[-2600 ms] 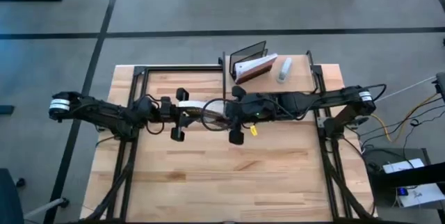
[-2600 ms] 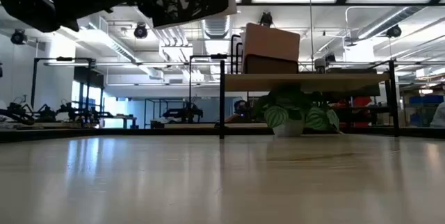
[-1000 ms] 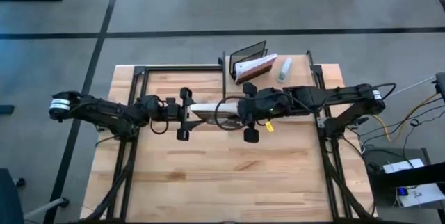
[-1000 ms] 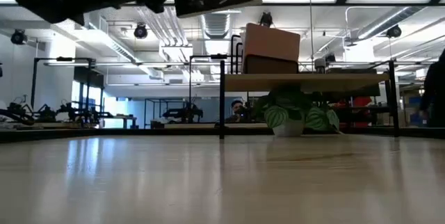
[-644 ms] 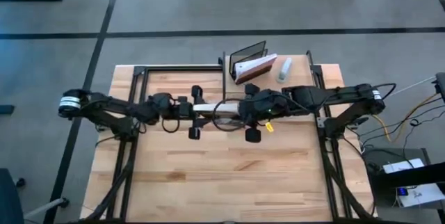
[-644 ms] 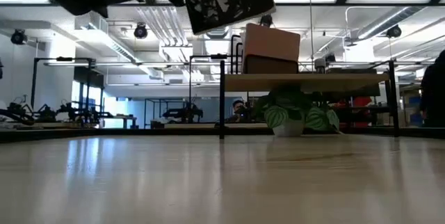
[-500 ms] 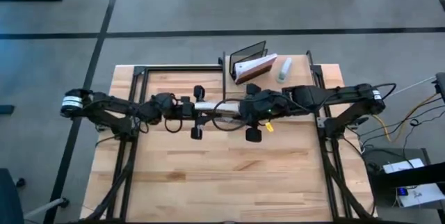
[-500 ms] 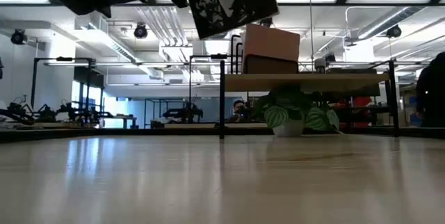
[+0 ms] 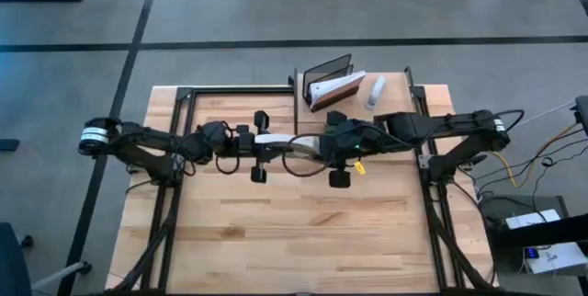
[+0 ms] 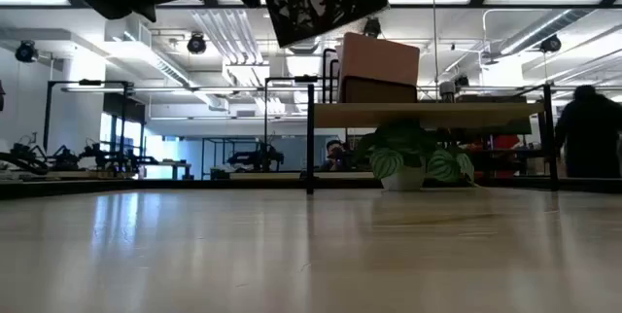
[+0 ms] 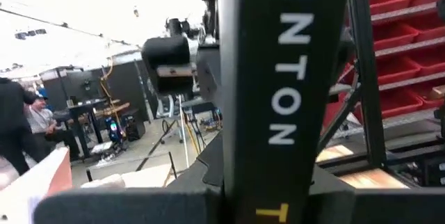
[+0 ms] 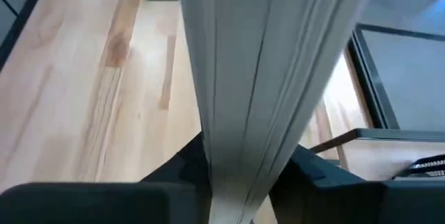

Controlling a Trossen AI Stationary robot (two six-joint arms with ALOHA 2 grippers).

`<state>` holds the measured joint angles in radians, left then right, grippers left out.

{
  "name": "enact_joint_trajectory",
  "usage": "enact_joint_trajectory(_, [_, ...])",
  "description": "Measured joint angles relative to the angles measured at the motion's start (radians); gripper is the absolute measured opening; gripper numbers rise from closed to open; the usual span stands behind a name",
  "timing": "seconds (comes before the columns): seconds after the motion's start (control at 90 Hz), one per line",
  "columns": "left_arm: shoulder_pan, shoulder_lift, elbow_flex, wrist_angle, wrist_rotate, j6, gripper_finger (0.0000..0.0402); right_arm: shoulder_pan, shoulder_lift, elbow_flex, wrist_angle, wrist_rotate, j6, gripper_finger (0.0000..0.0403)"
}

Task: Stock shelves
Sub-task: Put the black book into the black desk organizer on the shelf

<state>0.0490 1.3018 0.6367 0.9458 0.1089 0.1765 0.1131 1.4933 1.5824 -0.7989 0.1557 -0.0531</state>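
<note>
1. Above the middle of the table (image 9: 276,232), the left gripper (image 9: 260,147) and the right gripper (image 9: 323,149) both clamp one book (image 9: 289,140), each at an end.
2. The book hangs in the air between them.
3. The shelf (image 9: 390,103) stands at the far right corner, carrying a wire rack (image 9: 326,74), a leaning book (image 9: 338,87) and a bottle (image 9: 376,92).

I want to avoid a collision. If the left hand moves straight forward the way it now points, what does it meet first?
Most likely the right hand. The left hand points across the table at it, and both grip the same book between them. Their heights look similar, though depth is unclear.
</note>
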Motion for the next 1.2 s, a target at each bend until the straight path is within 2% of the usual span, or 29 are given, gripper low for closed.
enact_joint_trajectory(0.144, [0.0,-0.003,-0.004,0.014,-0.003,-0.007,0.0035,0.0,0.001,-0.001,0.002,0.0,0.0,0.0128])
enact_joint_trajectory(0.278, [0.0,-0.003,-0.004,0.021,-0.003,-0.034,0.0035,0.0,0.001,-0.001,0.005,0.001,0.0,0.0133])
enact_joint_trajectory(0.489, [0.0,-0.003,-0.004,0.021,-0.002,-0.039,0.0037,-0.002,0.0,-0.002,-0.007,0.057,0.03,0.0099])
enact_joint_trajectory(0.667, [0.0,-0.003,-0.006,-0.014,0.004,-0.035,0.0066,-0.005,-0.001,-0.002,-0.049,0.062,0.053,0.0032])
enact_joint_trajectory(0.978, [0.0,-0.033,-0.008,-0.082,0.004,0.032,0.0123,-0.005,-0.019,-0.004,-0.069,0.062,0.041,0.003])
enact_joint_trajectory(1.2, [0.0,-0.182,-0.008,-0.306,0.004,0.066,0.0148,-0.006,-0.068,-0.004,-0.078,0.065,-0.03,0.003])
